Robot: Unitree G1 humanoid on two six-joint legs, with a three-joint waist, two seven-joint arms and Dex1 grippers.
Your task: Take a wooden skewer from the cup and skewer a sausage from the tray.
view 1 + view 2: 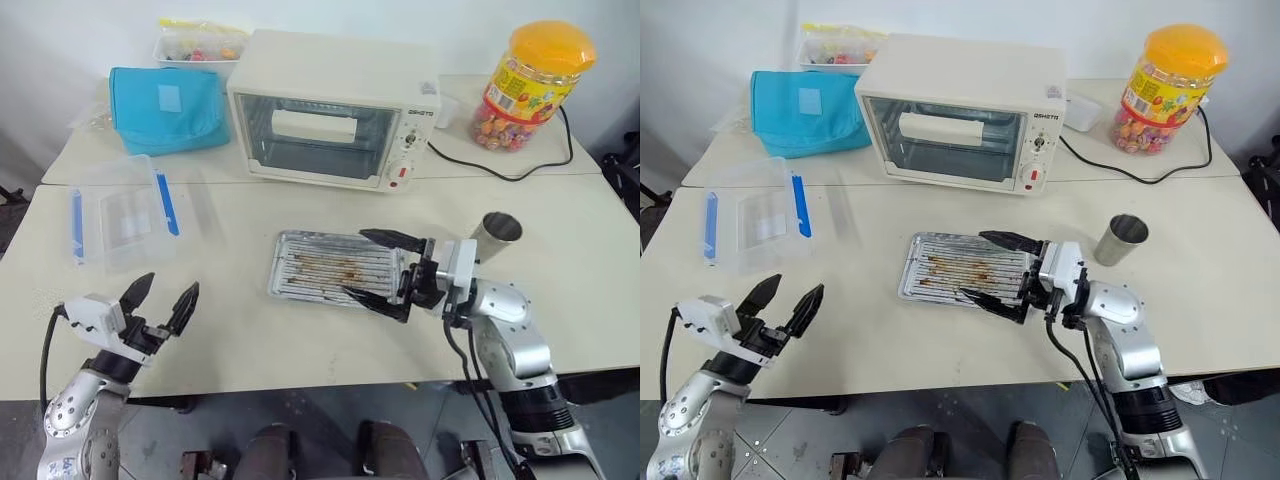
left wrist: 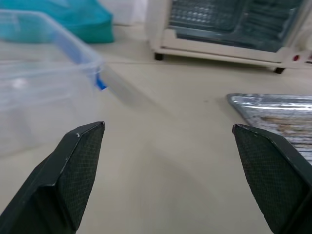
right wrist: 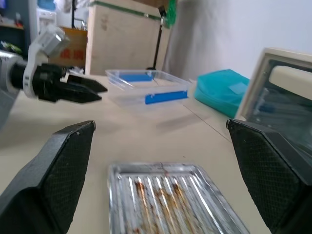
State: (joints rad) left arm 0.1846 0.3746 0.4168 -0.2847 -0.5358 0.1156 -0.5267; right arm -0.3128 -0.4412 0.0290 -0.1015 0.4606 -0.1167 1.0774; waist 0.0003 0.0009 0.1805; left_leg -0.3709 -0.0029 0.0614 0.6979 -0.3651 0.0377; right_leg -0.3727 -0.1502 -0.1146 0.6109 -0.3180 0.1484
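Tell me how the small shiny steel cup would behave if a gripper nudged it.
The small shiny steel cup stands narrow and upright, so it would probably tip. Its smooth metal wall looks slippery. Being cylindrical, it could roll once tipped over across the beige table.

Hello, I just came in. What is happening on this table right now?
A two-armed robot works at a table. Its right gripper is open and sits over the near end of the metal tray, which shows only brown grease stains, no sausage. The steel cup stands to the right of the tray, untouched. The left gripper is open too, over bare table near the clear plastic box. Neither gripper holds anything. A toaster oven stands behind the tray.
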